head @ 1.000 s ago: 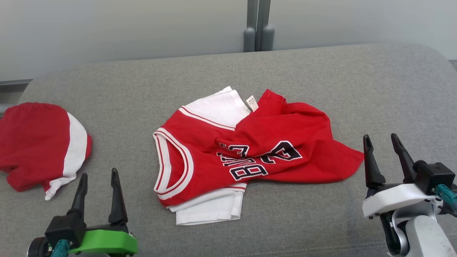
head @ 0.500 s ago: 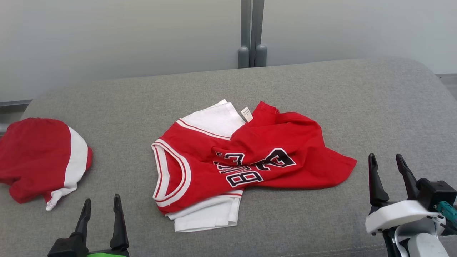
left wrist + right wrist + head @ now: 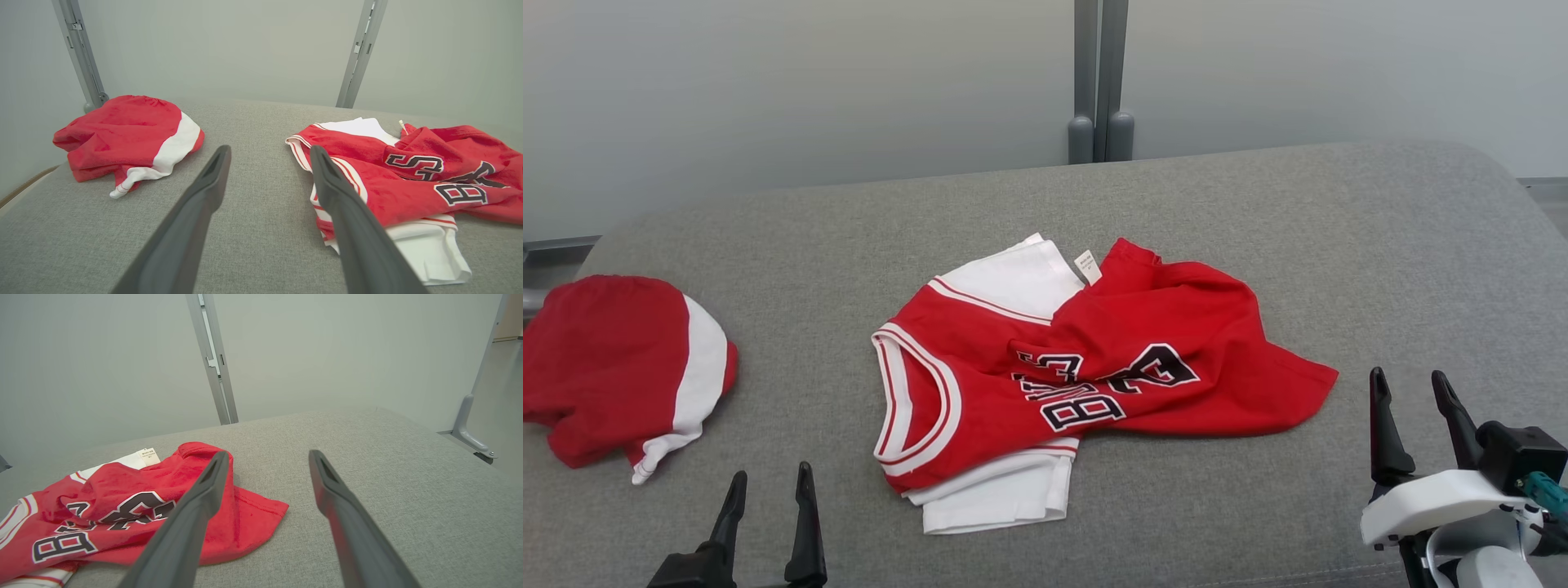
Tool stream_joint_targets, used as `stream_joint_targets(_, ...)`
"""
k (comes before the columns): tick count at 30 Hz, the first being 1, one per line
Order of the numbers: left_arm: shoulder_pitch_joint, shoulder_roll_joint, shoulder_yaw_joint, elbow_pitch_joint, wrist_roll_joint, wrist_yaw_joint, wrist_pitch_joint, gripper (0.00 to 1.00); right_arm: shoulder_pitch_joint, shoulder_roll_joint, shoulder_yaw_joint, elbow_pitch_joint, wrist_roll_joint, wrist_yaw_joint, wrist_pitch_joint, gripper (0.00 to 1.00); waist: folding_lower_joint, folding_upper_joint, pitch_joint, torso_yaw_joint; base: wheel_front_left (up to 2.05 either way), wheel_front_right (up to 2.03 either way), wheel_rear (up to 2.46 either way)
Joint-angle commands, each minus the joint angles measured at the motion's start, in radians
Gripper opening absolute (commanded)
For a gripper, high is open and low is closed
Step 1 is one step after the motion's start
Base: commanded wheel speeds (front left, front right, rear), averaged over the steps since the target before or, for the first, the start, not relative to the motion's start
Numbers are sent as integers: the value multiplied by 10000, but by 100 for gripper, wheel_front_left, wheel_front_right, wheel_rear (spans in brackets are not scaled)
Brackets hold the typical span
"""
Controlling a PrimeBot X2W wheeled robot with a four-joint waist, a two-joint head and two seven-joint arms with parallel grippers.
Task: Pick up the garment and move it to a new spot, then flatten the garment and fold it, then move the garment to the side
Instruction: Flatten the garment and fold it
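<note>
Left gripper (image 3: 772, 472) and right gripper (image 3: 1409, 376) hover spread and empty over the grey tabletop (image 3: 1258, 212). One crumpled red jersey (image 3: 1094, 367) lies between them, touching neither. One red-and-white bundle (image 3: 613, 367) lies far left.

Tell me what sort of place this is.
Probably a lab or test bay set up for clothes-folding practice, not a home: a bare grey padded top, plain pale panels joined by metal posts behind it, and a jersey and a second red-and-white garment laid out.
</note>
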Motion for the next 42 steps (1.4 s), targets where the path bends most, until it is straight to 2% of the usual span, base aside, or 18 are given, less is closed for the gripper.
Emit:
stream_joint_targets(1, -94, 106, -58, 96, -103, -88, -2, 100, 71, -3, 32, 67, -33, -3, 25, 100, 0, -1, 7, 16, 0, 0, 0)
stream_joint_targets(42, -395, 211, -275, -122, 872, 18, 0, 100, -130, 1, 369, 259, -102, -3, 5, 100, 0, -1, 35, -7, 0, 0, 0)
